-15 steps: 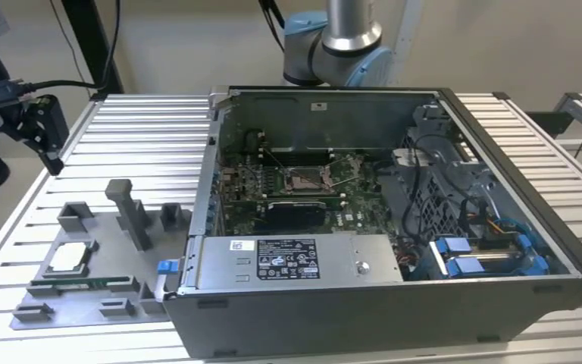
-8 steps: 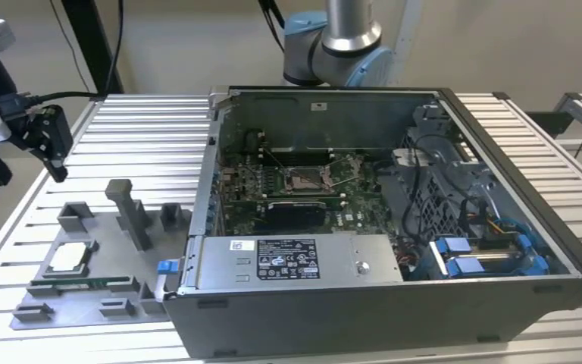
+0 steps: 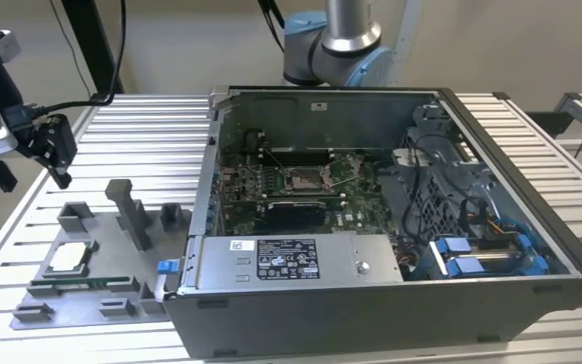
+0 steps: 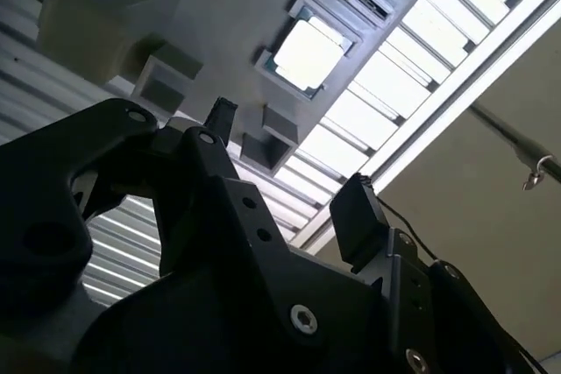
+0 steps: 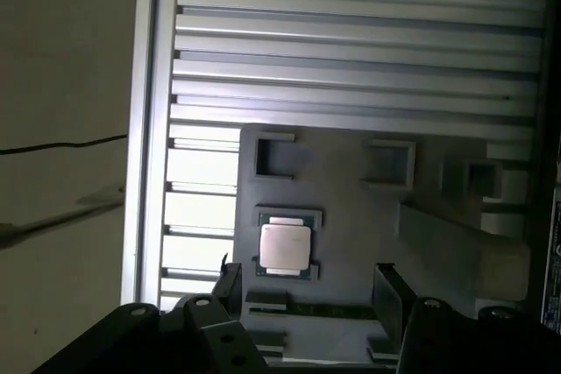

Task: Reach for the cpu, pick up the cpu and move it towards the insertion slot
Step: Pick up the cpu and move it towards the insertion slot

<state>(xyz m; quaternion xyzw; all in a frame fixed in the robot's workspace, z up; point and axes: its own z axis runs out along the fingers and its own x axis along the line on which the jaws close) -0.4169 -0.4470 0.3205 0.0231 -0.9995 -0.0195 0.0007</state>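
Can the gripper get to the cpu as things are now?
Probably yes. The cpu lies uncovered in its grey tray, the open gripper hangs above it, and nothing stands between them.

You'll find the cpu (image 3: 72,258) lying flat with its silvery top up and a thin green rim, outside the open computer case (image 3: 372,311), off its wall on the exterior view's left. The insertion slot (image 3: 303,180), a square silver frame with a dark centre, sits inside that case.
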